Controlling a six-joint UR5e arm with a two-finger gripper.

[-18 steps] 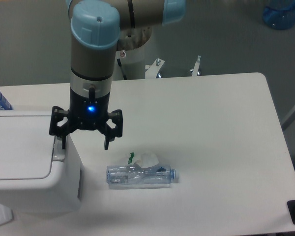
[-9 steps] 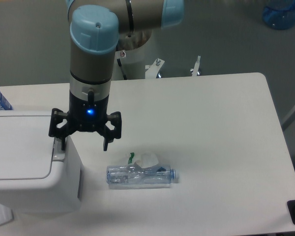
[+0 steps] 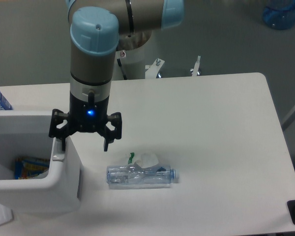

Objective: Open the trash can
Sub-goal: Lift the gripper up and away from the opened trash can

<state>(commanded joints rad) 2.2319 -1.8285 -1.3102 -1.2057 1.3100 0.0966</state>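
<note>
— Where is the trash can found, and how is it seen to stand?

— It is set at the left edge of the table, partly cut off by the frame. Its inside is exposed from above, and a colourful wrapper is seen lying at the bottom. The flat lid is not visible over the opening, so the can is judged to be open.

— And the gripper?

— It is held at a slight tilt over the can's right rim. The jaws are spread wide and nothing is held between them. One fingertip is placed on or just above the light-grey push strip; actual contact cannot be confirmed from this view. The other fingertip hangs free over the table, beside the can.

— How is this step best carried out?

— Pressure is best applied straight down through that single fingertip, squarely on the strip, so that the finger is not slid off onto the rim. Since the latch appears released, no harder push is called for. A vertical lift is advised, with the free finger kept apart from the can's wall.

— Is anything nearby to be minded?

— A crushed clear bottle lies near the can's right side, with a crumpled scrap touching it. Sideways travel at low height is best avoided.
</note>
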